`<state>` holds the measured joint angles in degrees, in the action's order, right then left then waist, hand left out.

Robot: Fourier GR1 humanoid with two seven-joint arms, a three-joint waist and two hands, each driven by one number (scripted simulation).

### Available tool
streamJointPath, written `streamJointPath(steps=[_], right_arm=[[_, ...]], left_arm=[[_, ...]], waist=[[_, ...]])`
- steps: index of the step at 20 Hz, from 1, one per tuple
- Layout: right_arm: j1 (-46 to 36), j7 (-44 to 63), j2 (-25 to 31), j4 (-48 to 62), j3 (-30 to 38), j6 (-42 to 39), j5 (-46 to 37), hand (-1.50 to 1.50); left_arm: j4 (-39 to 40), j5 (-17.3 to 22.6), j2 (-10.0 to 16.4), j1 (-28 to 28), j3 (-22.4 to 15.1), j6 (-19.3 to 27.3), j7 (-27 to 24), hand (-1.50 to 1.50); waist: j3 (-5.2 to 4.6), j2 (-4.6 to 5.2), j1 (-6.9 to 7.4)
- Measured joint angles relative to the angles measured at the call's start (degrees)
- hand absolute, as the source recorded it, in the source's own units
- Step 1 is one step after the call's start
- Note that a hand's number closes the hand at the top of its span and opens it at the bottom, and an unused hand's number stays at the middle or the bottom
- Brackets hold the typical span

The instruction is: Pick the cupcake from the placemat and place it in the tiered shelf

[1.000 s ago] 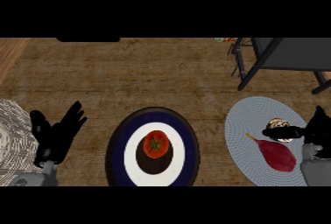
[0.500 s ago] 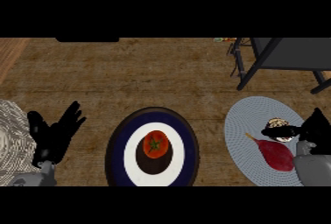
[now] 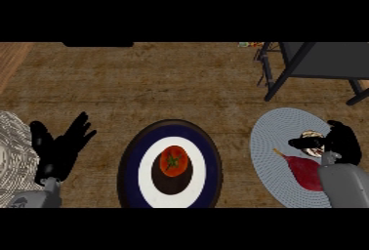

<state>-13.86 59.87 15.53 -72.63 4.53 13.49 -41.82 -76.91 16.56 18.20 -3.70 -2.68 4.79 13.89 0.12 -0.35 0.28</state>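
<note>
The cupcake (image 3: 311, 134), pale-topped, sits on the grey round placemat (image 3: 271, 149) at the right. My right hand (image 3: 342, 142) curls round it from the right, thumb across its front, hiding most of it. A dark red pepper-like item (image 3: 304, 171) lies on the same mat just below the cupcake. The tiered shelf (image 3: 317, 61), dark grey with slanted legs, stands at the upper right. My left hand (image 3: 61, 146) rests at the lower left with fingers spread upward, holding nothing.
A dark blue and white plate (image 3: 171, 193) in the middle carries a red tomato (image 3: 174, 160). A pale woven mat (image 3: 10, 156) lies at the left edge, partly under my left hand. Wooden counter stretches across the back.
My right hand has slid left and slightly forward at the cupcake and its fingers have curled round it. The left hand has stayed put.
</note>
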Motion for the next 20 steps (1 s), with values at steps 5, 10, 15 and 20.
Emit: streamJointPath(steps=[5, 10, 15, 20], right_arm=[[-0.36, -4.17, 0.27, 2.27, -0.56, -3.4, 2.09, 1.5], [-1.99, -6.22, -1.36, 3.74, -0.86, -1.32, 0.51, 1.5], [-3.31, -15.59, -2.39, 0.88, -6.92, -7.02, 2.34, 1.5], [-5.55, -29.52, -1.81, -4.0, -16.04, -18.69, 6.11, 1.5]], left_arm=[[-0.75, -1.33, -1.35, 0.55, -0.15, 0.95, -0.04, 0.0], [-1.22, -1.75, -1.69, 1.11, 0.77, -0.06, -0.24, 0.0], [-1.07, -1.96, -2.07, 0.7, 0.81, -0.29, -0.02, 0.0], [-0.85, -2.11, -2.14, 0.22, 0.55, -0.53, 0.2, 0.0]], waist=[[-0.52, -0.49, -0.13], [-0.58, -0.48, -0.29], [-0.08, -0.17, 0.07], [0.08, -0.04, 0.59]])
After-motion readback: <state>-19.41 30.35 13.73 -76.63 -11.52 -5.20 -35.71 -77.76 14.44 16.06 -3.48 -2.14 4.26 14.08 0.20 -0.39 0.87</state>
